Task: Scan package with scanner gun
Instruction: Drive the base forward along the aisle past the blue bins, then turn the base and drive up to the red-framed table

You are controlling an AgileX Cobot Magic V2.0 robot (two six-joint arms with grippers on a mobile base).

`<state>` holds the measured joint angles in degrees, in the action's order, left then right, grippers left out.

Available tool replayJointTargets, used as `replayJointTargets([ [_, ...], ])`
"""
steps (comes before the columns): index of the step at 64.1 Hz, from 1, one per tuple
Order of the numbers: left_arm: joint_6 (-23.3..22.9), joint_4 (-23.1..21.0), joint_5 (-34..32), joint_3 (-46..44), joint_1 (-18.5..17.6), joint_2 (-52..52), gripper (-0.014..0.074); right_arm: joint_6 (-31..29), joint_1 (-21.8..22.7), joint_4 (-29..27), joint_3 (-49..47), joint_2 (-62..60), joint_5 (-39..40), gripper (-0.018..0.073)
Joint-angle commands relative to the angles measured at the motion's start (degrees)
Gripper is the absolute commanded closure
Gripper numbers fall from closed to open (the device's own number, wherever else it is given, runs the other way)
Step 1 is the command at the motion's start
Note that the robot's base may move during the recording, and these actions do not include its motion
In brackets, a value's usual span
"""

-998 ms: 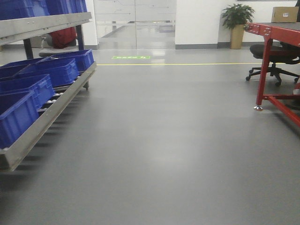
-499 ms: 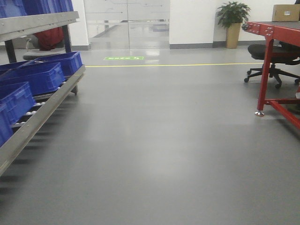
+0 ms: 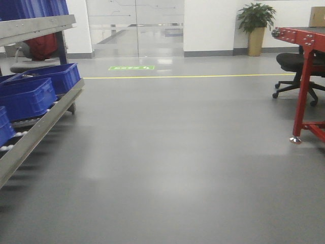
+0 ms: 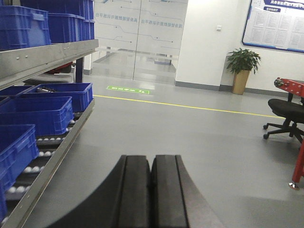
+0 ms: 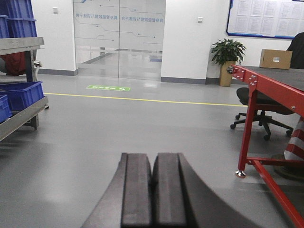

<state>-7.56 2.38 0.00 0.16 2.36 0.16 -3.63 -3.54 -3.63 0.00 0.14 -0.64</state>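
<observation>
Hands, two, black, each with a pair of curved fingers. The left hand (image 4: 151, 164) is pressed together along the whole inner seam and holds nothing. The right hand (image 5: 153, 161) is of the same build, also pressed together and holding nothing. Both hang over bare floor.

Package: one plain brown rectangular cardboard package (image 5: 275, 59) with a small pale label on the side facing the right wrist view. It stands on the far end of the desk, well apart from both hands. In the front view only its corner shows, at the top right edge.

Desk: a red metal frame with a dark top (image 5: 268, 88), along the right side of the room.

Chair: a black swivel office chair (image 3: 290, 61) on castors, just beside the desk's far end.

Rack: a grey metal roller rack (image 3: 35, 134) along the left side. It carries blue plastic bins (image 3: 28, 96) on its lower level and more on the shelf above.

Floor: smooth grey floor (image 3: 167, 152), crossed by a thin yellow line (image 3: 203, 76). A green floor marking (image 3: 131, 67) lies just beyond the line.

Background:
- frosted glass doors (image 3: 137, 28)
- a leafy green plant in a tall tan pot (image 3: 256, 28), near the desk's far end
- a blue-framed notice board (image 4: 275, 23) on the white wall
</observation>
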Motion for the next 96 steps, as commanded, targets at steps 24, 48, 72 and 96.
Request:
replayJointTargets([
  [24,-0.08,-0.14,-1.11,-0.16,0.02,-0.16,0.0708,-0.39,-0.06,-0.12,0.0,-0.14,1.2,0.0721],
  [48,-0.08,-0.14,-1.11,-0.16,0.02,-0.16,0.0708,-0.39,-0.06,-0.12,0.0,-0.14,1.2,0.0721],
  [72,-0.08,-0.14,-1.11,-0.16,0.02,-0.16,0.0708,-0.39,-0.06,-0.12,0.0,-0.14,1.2,0.0721],
  [96,-0.08,-0.14,-1.11,-0.16,0.02,-0.16,0.0708,-0.39,-0.06,-0.12,0.0,-0.14,1.2,0.0721],
])
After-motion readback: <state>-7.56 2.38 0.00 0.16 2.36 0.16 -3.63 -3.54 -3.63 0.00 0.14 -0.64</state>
